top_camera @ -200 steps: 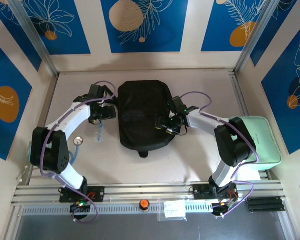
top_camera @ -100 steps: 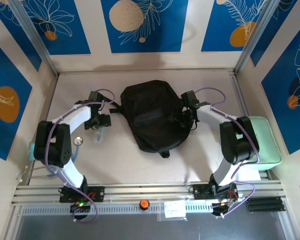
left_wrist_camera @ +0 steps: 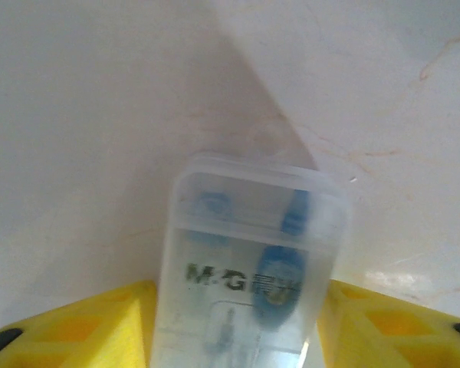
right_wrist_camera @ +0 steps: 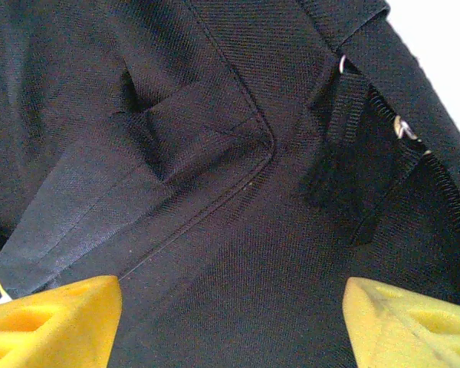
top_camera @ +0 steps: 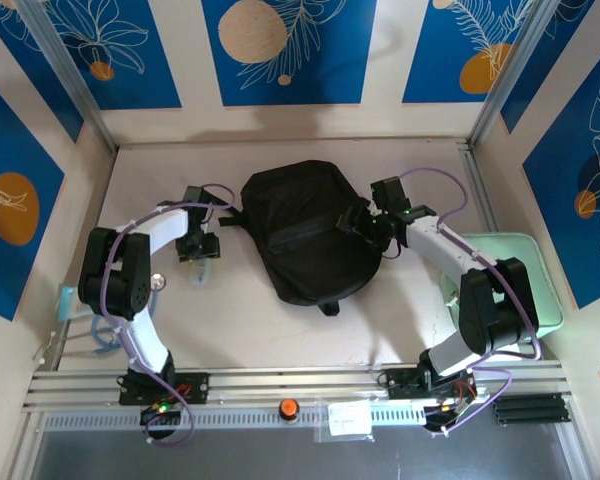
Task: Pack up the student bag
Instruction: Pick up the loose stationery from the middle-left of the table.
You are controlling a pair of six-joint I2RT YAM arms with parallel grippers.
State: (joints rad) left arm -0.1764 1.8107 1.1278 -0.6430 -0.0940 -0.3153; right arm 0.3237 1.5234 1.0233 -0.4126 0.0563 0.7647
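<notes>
I've the left gripper (left_wrist_camera: 238, 314) closing on a case (left_wrist_camera: 249, 253) of blue pieces (left_wrist_camera: 280, 272), right gripper (right_wrist_camera: 230, 314) spread over the bag (right_wrist_camera: 215, 153); M&G legible wrist-side, not overhead.

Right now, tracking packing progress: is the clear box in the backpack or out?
Out: the box lies on the table between the left gripper's fingers, beside the backpack.

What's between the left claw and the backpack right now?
Top view: mostly bare tabletop, with one black strap of the backpack lying toward the left claw.
</notes>
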